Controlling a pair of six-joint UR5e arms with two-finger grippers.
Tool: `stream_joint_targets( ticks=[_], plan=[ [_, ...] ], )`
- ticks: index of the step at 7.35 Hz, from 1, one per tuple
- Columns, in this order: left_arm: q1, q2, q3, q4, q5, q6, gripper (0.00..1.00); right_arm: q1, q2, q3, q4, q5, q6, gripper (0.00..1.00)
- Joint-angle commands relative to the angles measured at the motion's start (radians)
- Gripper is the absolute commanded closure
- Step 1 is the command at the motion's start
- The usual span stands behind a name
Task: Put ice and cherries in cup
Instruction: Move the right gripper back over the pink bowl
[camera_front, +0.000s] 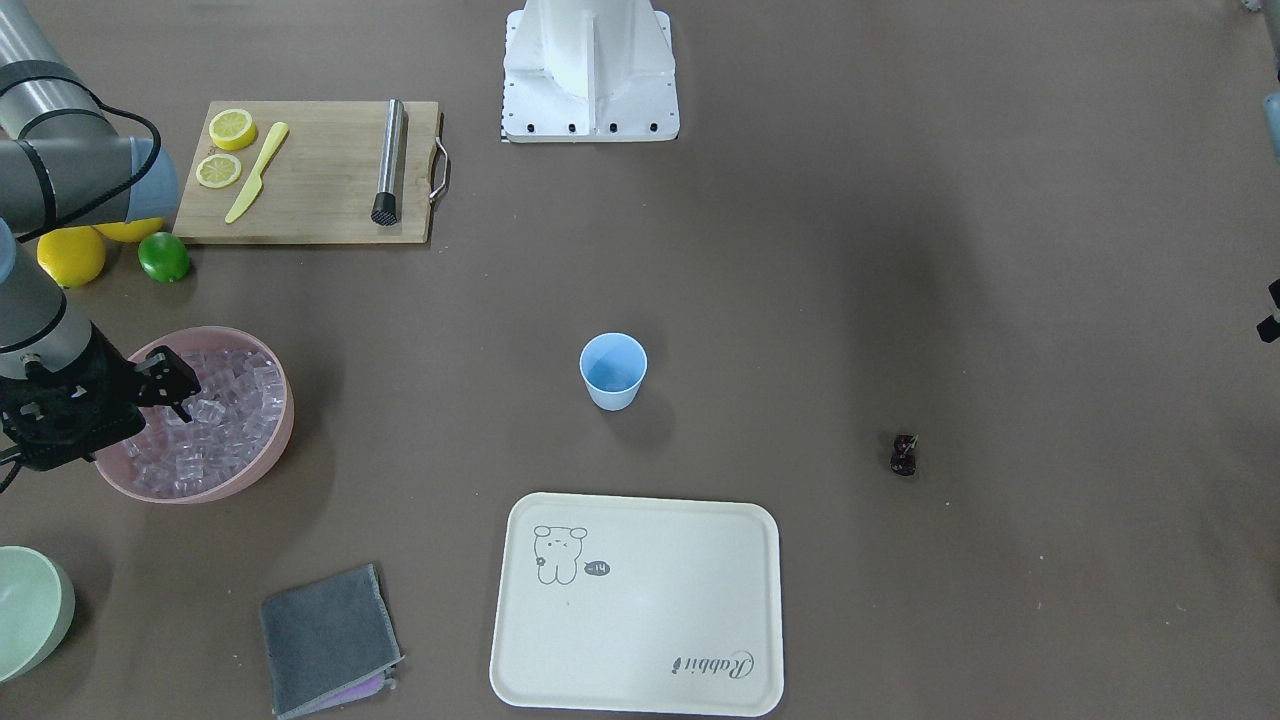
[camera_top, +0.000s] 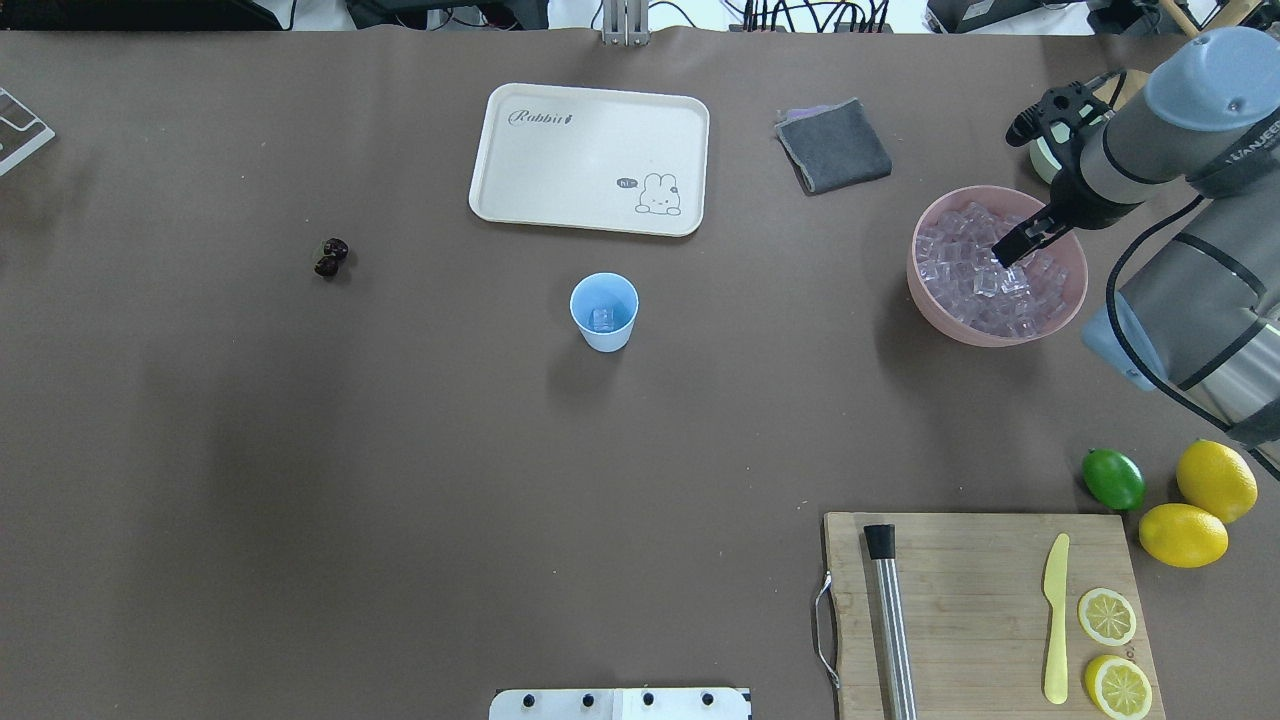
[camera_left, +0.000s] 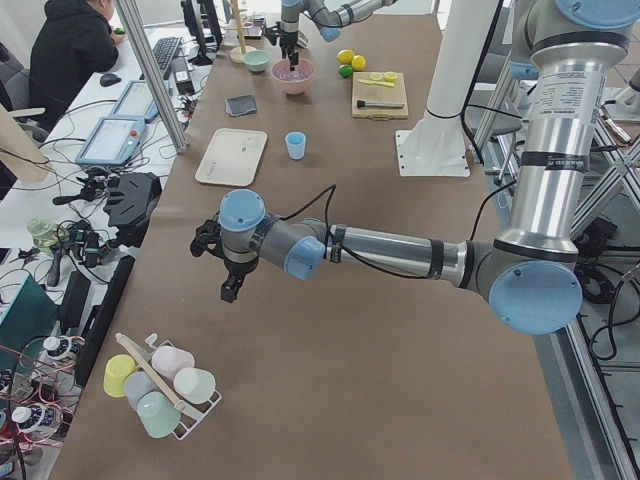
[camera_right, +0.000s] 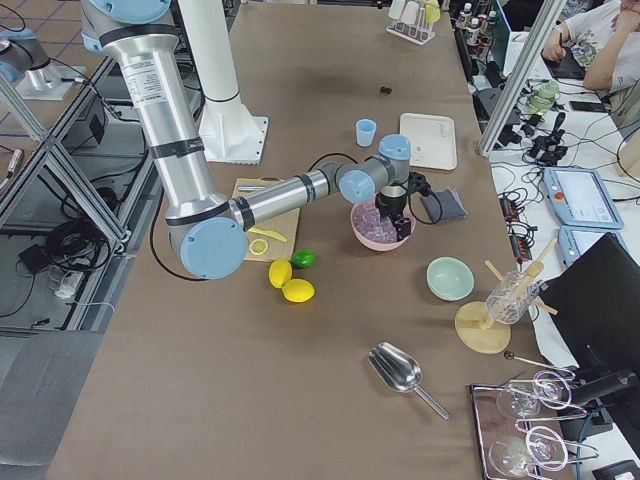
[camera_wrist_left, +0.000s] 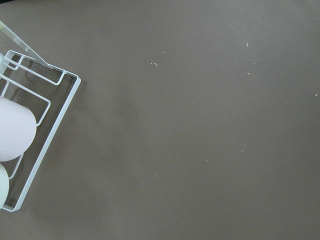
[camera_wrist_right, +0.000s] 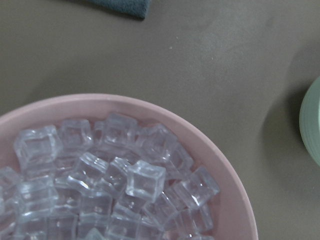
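A: Clock centred on the cup, overhead view, 12 pointing away from the robot?
B: Yes. Light blue plastic cup (camera_top: 606, 340) is mid-table with one clear ice cube (camera_top: 601, 319) in it. Cream rectangular tray (camera_top: 570, 170) at 12, dark red cherry cluster (camera_top: 331, 257) at 9.
A: Rest?
B: Pink round bowl (camera_top: 935, 305) at 3 with a heap of ice cubes (camera_top: 970, 285) in it. Grey folded cloth (camera_top: 835, 148) at 2, wooden cutting board (camera_top: 970, 600) at 4.

Light blue cup (camera_top: 606, 340) upright, 1 ice cube (camera_top: 601, 319) inside, dark cherries (camera_top: 331, 257) lying close together

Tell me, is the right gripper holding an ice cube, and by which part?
It cannot be told. The right gripper reaches into the pink bowl among the ice, but no view shows a cube between its fingers.
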Motion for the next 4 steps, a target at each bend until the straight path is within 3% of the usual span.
stream_joint_targets(
  ticks=[1,4],
  plan=[
    [0.0,0.001,0.001,-0.001,0.001,0.0,0.02,-0.001,-0.019,0.007,0.015,-0.002,0.007,0.01],
    [0.002,-0.002,0.006,-0.001,0.001,0.002,0.02,-0.003,-0.001,0.016,0.015,0.003,0.013,0.01]
  ],
)
